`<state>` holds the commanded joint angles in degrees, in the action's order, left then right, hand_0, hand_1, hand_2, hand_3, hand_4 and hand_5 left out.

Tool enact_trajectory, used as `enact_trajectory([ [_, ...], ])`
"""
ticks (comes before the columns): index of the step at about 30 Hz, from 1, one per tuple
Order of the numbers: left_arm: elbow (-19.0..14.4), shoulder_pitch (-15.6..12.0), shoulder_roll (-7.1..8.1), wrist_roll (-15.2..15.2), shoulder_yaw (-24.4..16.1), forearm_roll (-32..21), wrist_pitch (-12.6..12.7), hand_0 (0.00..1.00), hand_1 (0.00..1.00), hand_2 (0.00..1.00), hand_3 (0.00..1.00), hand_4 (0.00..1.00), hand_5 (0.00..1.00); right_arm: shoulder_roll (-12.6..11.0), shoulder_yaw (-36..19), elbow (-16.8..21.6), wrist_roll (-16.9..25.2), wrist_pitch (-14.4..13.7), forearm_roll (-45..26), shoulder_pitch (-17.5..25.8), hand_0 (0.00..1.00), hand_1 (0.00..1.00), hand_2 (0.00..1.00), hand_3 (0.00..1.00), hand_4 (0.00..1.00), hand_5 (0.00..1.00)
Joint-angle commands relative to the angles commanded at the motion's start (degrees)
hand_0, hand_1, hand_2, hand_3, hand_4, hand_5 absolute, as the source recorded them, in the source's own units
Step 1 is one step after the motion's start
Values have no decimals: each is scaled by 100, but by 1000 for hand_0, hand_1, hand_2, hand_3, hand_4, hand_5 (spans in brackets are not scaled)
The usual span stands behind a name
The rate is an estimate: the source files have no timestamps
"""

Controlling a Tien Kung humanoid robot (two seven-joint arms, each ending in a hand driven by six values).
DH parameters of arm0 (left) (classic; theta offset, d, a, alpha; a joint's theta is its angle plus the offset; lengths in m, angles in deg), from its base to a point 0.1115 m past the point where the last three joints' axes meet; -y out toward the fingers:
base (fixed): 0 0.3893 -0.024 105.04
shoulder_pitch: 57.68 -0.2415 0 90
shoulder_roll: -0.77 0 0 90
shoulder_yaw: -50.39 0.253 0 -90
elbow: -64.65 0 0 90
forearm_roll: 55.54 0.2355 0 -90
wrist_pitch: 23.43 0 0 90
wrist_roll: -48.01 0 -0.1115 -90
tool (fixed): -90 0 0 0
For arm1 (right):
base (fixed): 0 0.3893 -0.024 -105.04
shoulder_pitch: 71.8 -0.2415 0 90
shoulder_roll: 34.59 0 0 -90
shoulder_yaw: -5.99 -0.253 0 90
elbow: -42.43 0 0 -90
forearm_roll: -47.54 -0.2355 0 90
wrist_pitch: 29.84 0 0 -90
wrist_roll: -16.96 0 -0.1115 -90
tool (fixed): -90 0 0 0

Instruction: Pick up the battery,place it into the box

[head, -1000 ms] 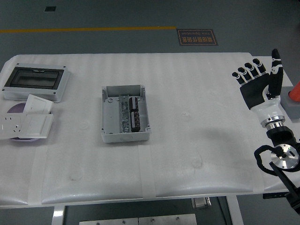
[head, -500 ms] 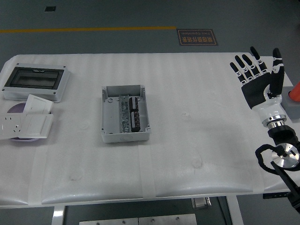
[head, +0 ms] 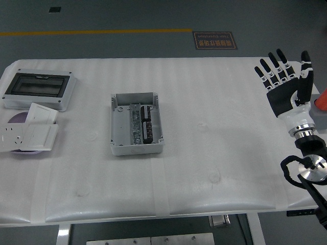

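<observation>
The grey open box (head: 137, 124) sits left of the table's middle, with dark parts (head: 145, 127) and a metal rail inside it. I cannot pick out a separate battery anywhere on the table. My right hand (head: 288, 71) is raised upright near the right edge, palm facing up, fingers spread and holding nothing. It is far to the right of the box. The left arm is out of sight.
A grey enclosure with a dark clear lid (head: 38, 89) lies at the far left. White socket plates (head: 28, 133) lie in front of it over a purple disc (head: 18, 118). A grey block with a red-orange piece (head: 322, 109) sits behind my right hand.
The right hand's fingers have gone from curled to spread, and the hand has drifted a little right. Nothing on the table has moved.
</observation>
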<state>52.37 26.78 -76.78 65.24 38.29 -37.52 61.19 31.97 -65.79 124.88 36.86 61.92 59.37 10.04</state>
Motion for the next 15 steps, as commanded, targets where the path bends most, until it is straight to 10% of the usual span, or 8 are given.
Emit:
enact_trajectory([
  [15, -17, -37, -13, -4, -102, 102, 7, 697, 707, 619, 731, 697, 368, -104, -876, 85, 68, -49, 124, 205, 865, 835, 866, 810, 905, 862],
])
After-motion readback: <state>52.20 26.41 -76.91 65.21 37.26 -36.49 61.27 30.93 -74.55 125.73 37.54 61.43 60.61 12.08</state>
